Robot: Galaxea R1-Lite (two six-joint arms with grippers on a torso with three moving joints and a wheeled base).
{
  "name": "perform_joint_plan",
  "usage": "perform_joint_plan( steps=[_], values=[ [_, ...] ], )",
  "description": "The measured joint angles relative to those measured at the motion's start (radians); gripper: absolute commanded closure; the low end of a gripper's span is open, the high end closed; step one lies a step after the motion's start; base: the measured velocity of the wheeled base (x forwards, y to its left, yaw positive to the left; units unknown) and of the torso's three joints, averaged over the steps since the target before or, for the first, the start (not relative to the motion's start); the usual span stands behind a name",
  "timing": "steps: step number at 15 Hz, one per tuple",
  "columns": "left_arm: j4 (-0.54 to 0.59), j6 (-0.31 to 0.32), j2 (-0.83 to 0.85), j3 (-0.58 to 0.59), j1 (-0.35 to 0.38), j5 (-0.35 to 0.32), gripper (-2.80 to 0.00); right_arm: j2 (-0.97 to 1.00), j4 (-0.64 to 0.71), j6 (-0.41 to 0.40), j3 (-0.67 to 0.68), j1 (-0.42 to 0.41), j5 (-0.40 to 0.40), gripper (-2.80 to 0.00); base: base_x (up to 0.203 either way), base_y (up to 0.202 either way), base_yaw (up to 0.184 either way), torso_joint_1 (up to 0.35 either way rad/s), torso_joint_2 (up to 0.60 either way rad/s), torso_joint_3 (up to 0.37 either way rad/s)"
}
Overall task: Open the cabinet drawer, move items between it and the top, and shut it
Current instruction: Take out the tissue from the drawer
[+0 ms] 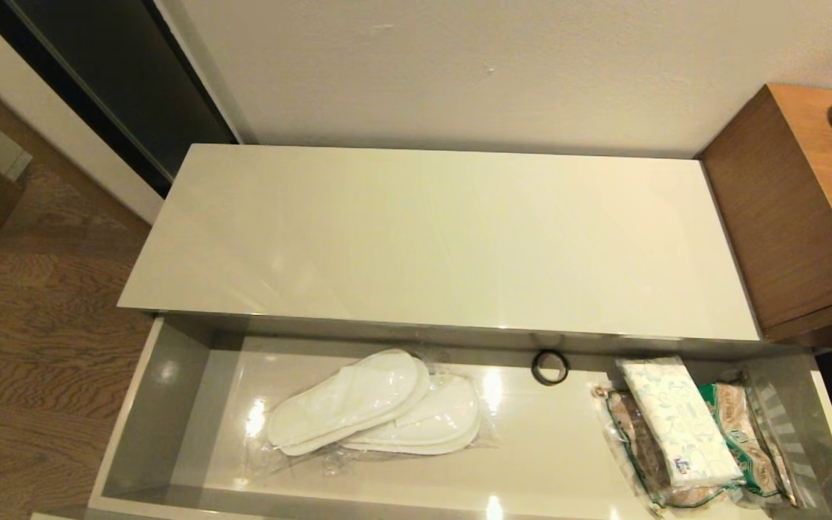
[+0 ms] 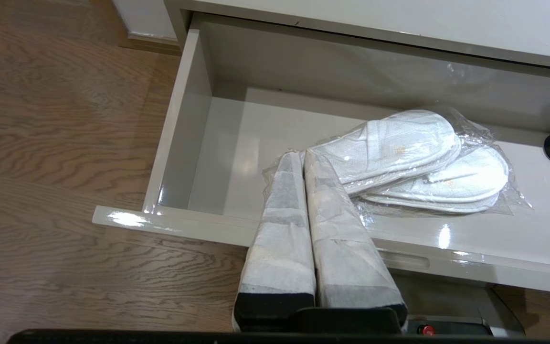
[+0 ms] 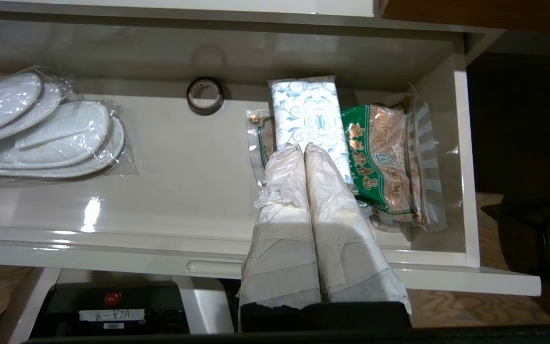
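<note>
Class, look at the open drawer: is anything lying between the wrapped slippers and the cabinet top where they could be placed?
Nothing visible does. The slippers lie uncovered in the open drawer, nothing on them, and the top above is bare. The black ring sits apart, beside them.

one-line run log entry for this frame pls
drawer: open | slippers, tissue pack: inside | top: bare | left tool: shut, holding nothing | right tool: shut, holding nothing
</note>
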Motion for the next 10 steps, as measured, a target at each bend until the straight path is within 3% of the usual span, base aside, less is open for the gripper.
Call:
perform_joint_plan(
  steps=[10],
  values=[
    [0.0, 0.0, 0.0, 0.0, 0.0, 0.0, 0.0, 0.0, 0.0, 0.0, 0.0, 0.0, -0.001, 0.0, 0.0, 0.0, 0.0, 0.0, 0.0, 0.0]
  ],
)
